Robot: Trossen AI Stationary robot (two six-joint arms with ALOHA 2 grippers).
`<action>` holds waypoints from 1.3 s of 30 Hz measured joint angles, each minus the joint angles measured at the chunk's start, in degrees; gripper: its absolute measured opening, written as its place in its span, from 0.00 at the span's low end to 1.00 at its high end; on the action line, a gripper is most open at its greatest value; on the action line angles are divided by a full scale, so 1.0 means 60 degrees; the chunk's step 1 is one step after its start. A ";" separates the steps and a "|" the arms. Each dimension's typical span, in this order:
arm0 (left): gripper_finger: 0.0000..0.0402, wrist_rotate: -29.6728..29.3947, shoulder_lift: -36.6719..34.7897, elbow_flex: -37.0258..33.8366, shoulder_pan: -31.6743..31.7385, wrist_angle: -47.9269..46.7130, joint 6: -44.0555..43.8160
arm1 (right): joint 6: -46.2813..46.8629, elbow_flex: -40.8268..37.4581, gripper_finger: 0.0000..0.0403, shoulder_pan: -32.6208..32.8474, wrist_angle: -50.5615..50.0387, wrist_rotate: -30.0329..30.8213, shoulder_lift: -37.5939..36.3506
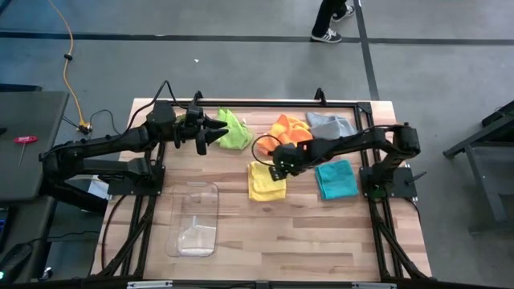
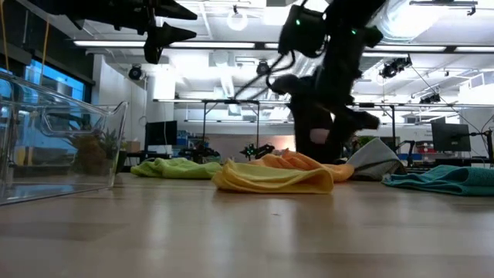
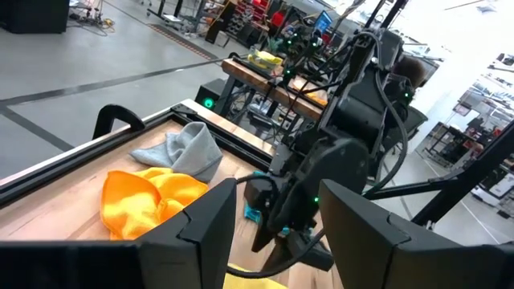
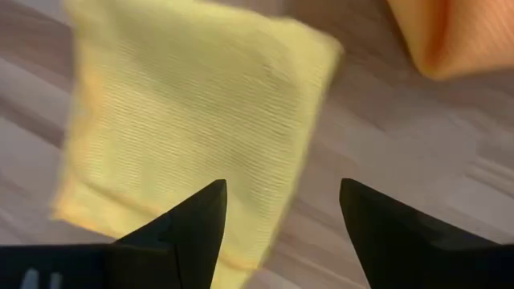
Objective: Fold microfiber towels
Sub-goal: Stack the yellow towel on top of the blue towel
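A yellow towel (image 1: 265,181) lies folded flat near the table's middle. My right gripper (image 4: 281,215) hangs open just above its far edge, fingers slanting down, with nothing between them. Behind it lie the orange towel (image 1: 289,128), bunched, and the grey towel (image 1: 331,124). The teal towel (image 1: 336,178) lies folded to the right. The lime green towel (image 1: 233,128) lies crumpled at the far left. My left gripper (image 1: 210,133) is held level in the air beside the lime green towel. It is open and empty (image 3: 277,233).
A clear plastic bin (image 1: 195,218) stands at the near left of the wooden table (image 1: 265,233). Bare wood stretches across the near middle and right. A black frame rail (image 1: 273,104) runs along the far edge. A person's feet (image 1: 331,24) show on the floor beyond.
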 joint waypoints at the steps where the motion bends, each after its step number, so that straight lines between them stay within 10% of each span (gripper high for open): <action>1: 0.42 -0.0007 0.0000 -0.0002 0.0000 0.0000 0.0000 | 0.0135 -0.0184 0.59 0.0002 0.0224 -0.0023 0.0000; 23: 0.42 -0.0313 -0.0003 0.0000 0.0011 0.0058 0.0025 | 0.2498 -0.1673 0.57 0.0764 0.3557 0.0354 0.0692; 32: 0.42 -0.0277 -0.0003 0.0000 0.0011 0.0047 0.0099 | 0.2315 -0.1724 0.06 0.0727 0.3397 0.0753 0.0754; 39: 0.42 -0.0273 -0.0003 0.0000 0.0011 0.0043 0.0171 | 0.1614 -0.1761 0.01 0.0688 0.2399 0.0829 -0.0352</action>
